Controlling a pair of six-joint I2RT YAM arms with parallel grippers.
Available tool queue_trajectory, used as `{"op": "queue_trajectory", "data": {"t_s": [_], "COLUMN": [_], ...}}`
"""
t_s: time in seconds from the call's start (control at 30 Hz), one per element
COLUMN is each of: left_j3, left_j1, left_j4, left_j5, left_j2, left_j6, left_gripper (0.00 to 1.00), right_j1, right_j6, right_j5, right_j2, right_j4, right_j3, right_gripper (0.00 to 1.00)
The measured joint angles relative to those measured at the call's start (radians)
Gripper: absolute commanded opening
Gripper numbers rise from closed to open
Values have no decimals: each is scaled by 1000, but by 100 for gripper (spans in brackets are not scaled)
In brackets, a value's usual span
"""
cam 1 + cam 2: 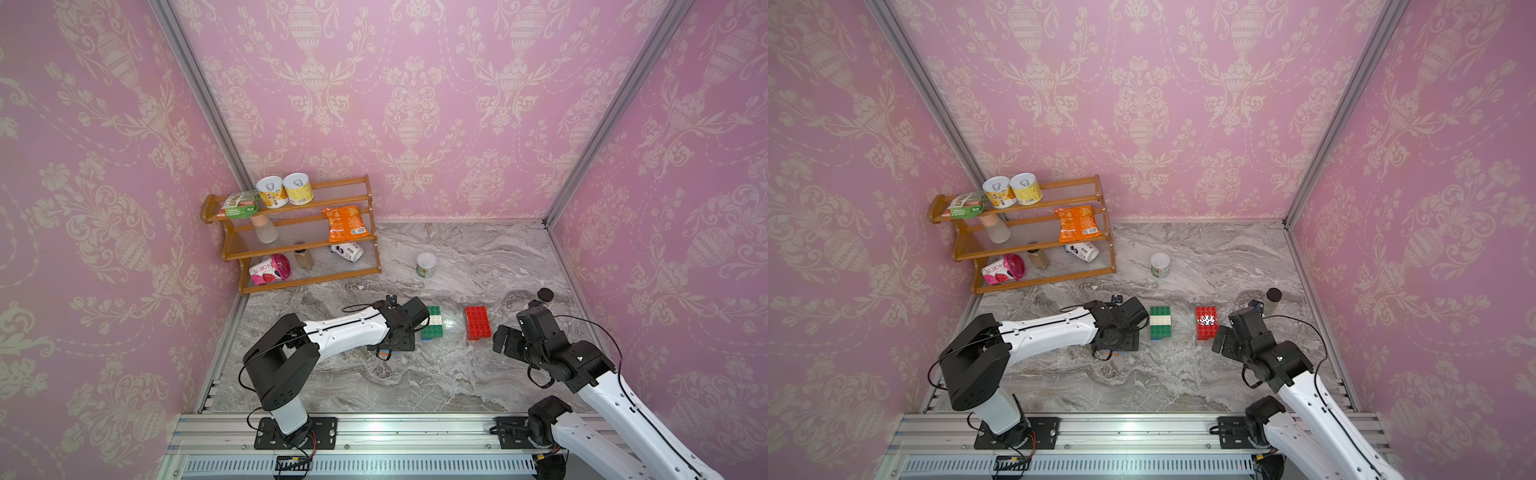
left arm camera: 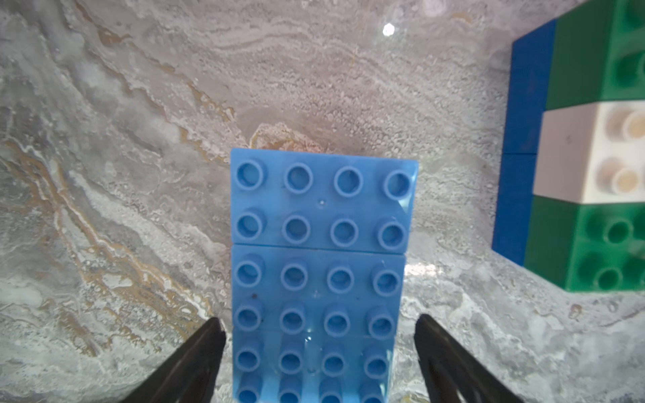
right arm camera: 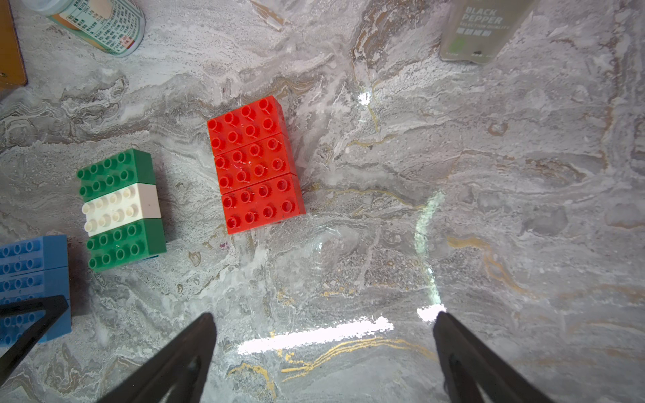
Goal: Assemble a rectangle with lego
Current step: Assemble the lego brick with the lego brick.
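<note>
Here, three lego slabs lie on the grey marble worktop [image 3: 488, 209], long axes running roughly front edge to back edge.
The light-blue studded plastic slab [image 2: 321, 244] sits untouched between the left gripper's [image 2: 319, 321] spread jaws, beside the green-white-green slab [image 3: 120, 209]; the red slab [image 3: 256, 164] lies nearer the right edge; the right gripper [image 3: 323, 317] gapes over marble.

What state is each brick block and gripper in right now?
blue block: flat, studs up, not clamped
green and white block: flat, studs up, untouched
red block: flat, studs up, untouched
left gripper: open, straddling the blue block
right gripper: open, empty
</note>
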Motion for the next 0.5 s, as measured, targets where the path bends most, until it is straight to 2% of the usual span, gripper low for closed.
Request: {"op": "queue_trajectory", "data": {"t_s": [0.1, 0.33, 0.5], "left_j3": [0, 8, 44], "left_j1": [0, 0, 2], "left_j4": [-1, -18, -52], "left_j5": [-12, -24, -64], "left_j2": [-3, -16, -94], "left_j6": [-2, -1, 0], "left_gripper": [99, 99, 99], "right_j1": [0, 0, -5], "right_j6": [0, 0, 0], "right_j5": [0, 0, 2], "right_j2": [0, 0, 0], "right_j4": [0, 0, 0], "right_j3": [0, 0, 0], "right_gripper": [100, 100, 100]}}
